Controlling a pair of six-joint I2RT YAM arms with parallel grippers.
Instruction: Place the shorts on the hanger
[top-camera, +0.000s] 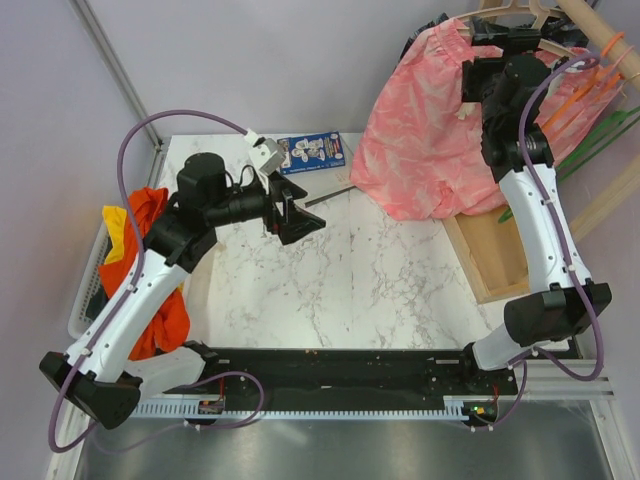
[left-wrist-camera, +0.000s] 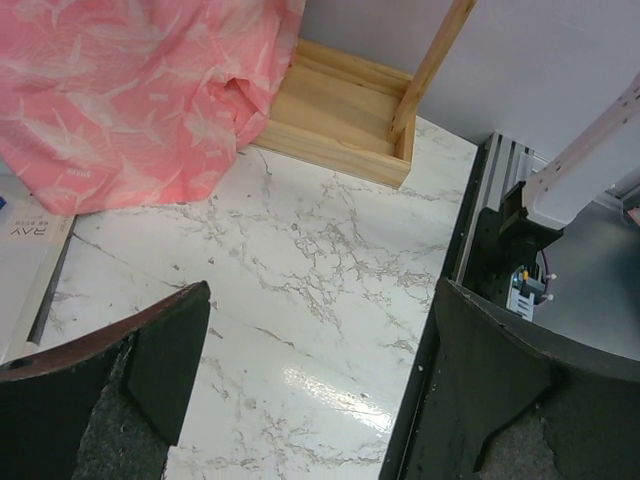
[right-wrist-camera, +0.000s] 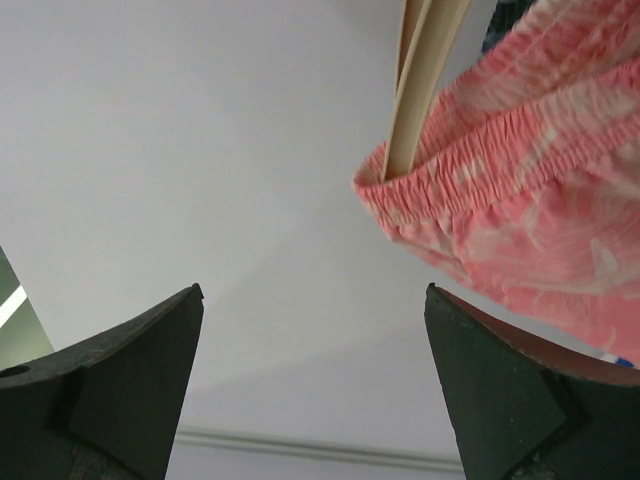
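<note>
Right wrist view: the shorts (right-wrist-camera: 520, 200) are seen at upper right, with the hanger (right-wrist-camera: 425, 70) passed inside their elastic waist. The right pincer (right-wrist-camera: 312, 292) and left pincer (left-wrist-camera: 322, 290) are both held apart, empty. The right pincer is best drawn back gently, so the waistband is not snagged.

Printed graphics and small lines of type are seen on a blue-and-white packet (top-camera: 310, 153) lying just left of the shorts (top-camera: 420, 130) in the top view, but nothing on it can be read at that size. In the left wrist view, a short line of grey capitals, read roughly as "RAV" and possibly seen upside down, is printed on a white card (left-wrist-camera: 25, 250) just below the hem of the shorts (left-wrist-camera: 130, 90), cut off by the picture's edge. No other text, brand, number or sign is legible anywhere.
</note>
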